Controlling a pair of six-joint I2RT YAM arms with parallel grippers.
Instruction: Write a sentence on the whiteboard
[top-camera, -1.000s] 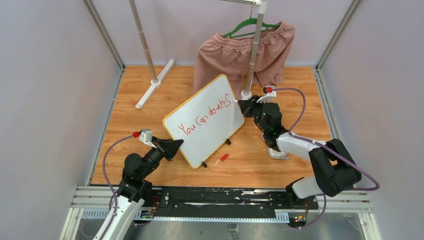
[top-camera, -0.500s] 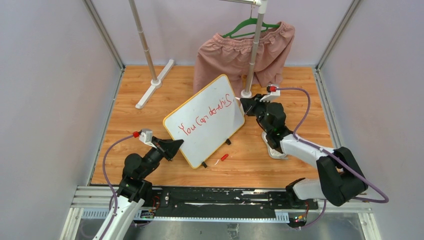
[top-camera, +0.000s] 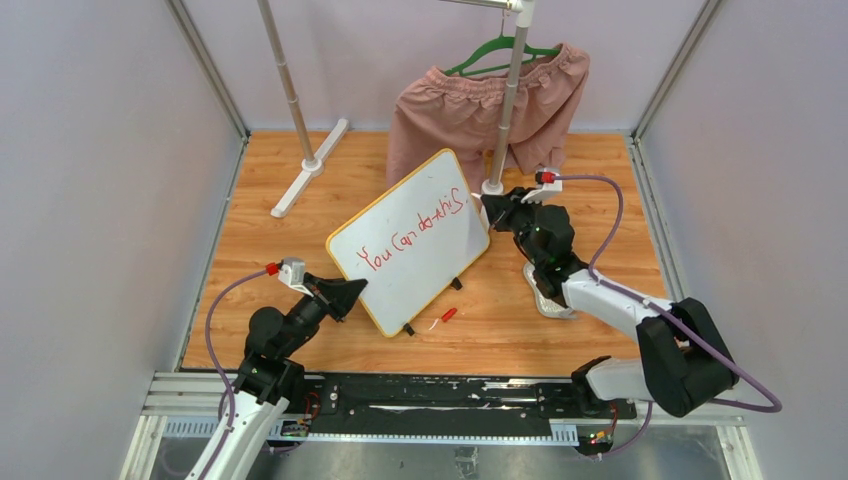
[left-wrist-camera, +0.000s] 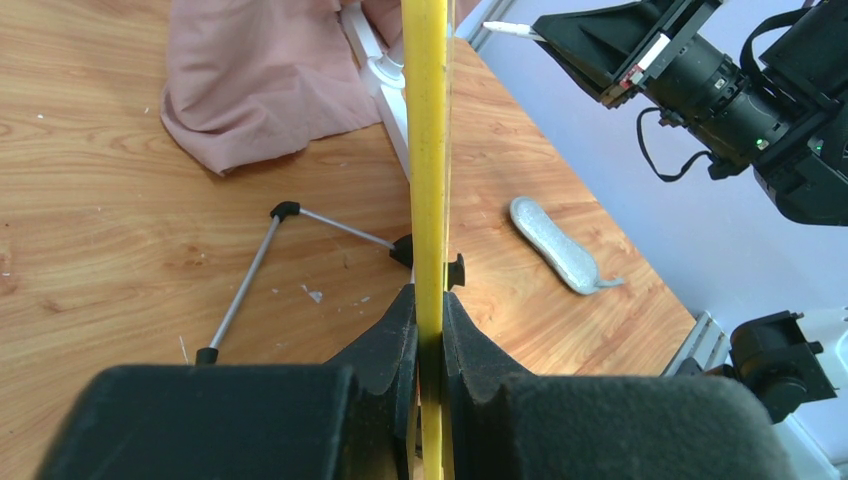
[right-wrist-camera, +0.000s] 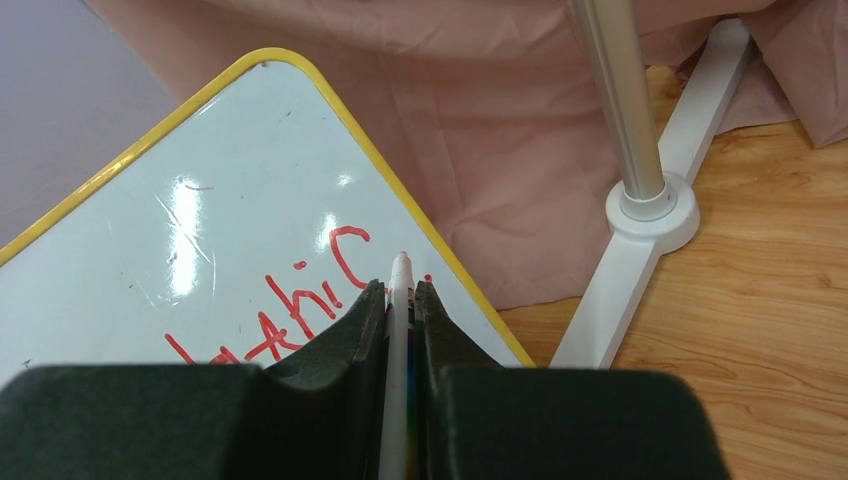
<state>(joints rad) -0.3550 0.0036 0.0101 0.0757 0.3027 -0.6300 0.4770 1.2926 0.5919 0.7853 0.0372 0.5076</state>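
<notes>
The whiteboard (top-camera: 410, 262) stands tilted on the wooden table, white with a yellow frame. My left gripper (top-camera: 350, 294) is shut on its lower left edge; in the left wrist view the yellow edge (left-wrist-camera: 425, 150) runs straight up from between the closed fingers (left-wrist-camera: 400, 320). The sentence (top-camera: 413, 232) is a single line of red handwriting. My right gripper (top-camera: 487, 208) is shut on a white marker (right-wrist-camera: 402, 265) at the board's right corner. The marker's tip sits just past the last red letters (right-wrist-camera: 300, 312) on the whiteboard (right-wrist-camera: 200, 230).
Pink shorts (top-camera: 480, 105) hang on a green hanger from a rack, whose white base (right-wrist-camera: 645, 215) stands just behind the board. A second rack foot (top-camera: 308, 168) lies at the back left. A red cap (top-camera: 448, 314) and a grey flat object (left-wrist-camera: 555, 245) lie on the table.
My right gripper has lifted slightly with the marker, and the end of the red line now shows clear of it. The left gripper and the board have not moved.
</notes>
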